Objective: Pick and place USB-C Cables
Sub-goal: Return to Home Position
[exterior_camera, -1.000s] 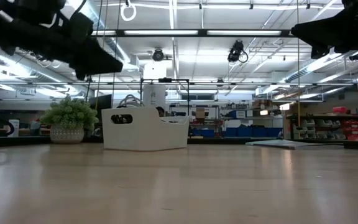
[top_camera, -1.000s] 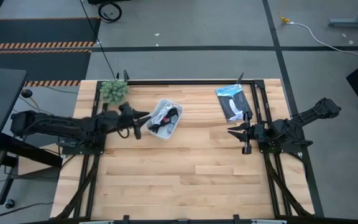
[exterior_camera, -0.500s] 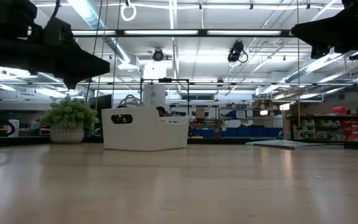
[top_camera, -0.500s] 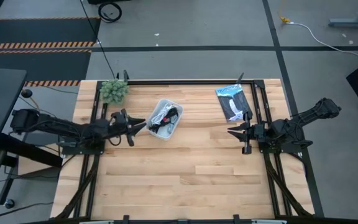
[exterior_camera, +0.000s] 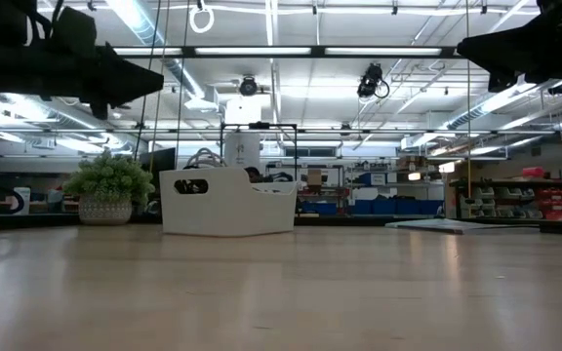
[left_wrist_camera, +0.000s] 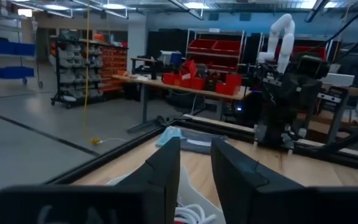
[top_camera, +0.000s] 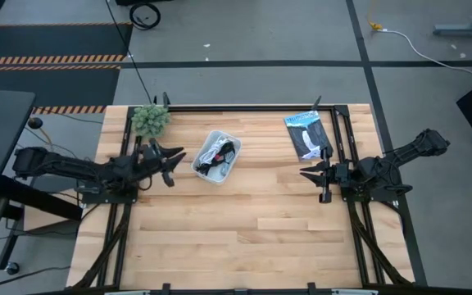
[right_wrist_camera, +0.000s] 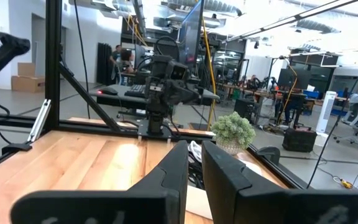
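The white tray stands left of the table's middle, seen side-on in the low view. Inside it lie the USB-C cables: a white coil and black ones; loops stick up above the rim. My left gripper hovers just left of the tray, level, pointing at it, empty, with a narrow gap between its fingers. A white cable shows below its fingers. My right gripper waits shut near the table's right side.
A blue-and-white flat packet lies at the far right. A small potted plant stands at the far left corner, just beyond my left arm. Bare wood stretches across the middle and near half of the table.
My left gripper has drawn back from above the tray's left rim toward the table's left edge, and has tipped up from a downward slant to about level. The tray and cables have stayed put.
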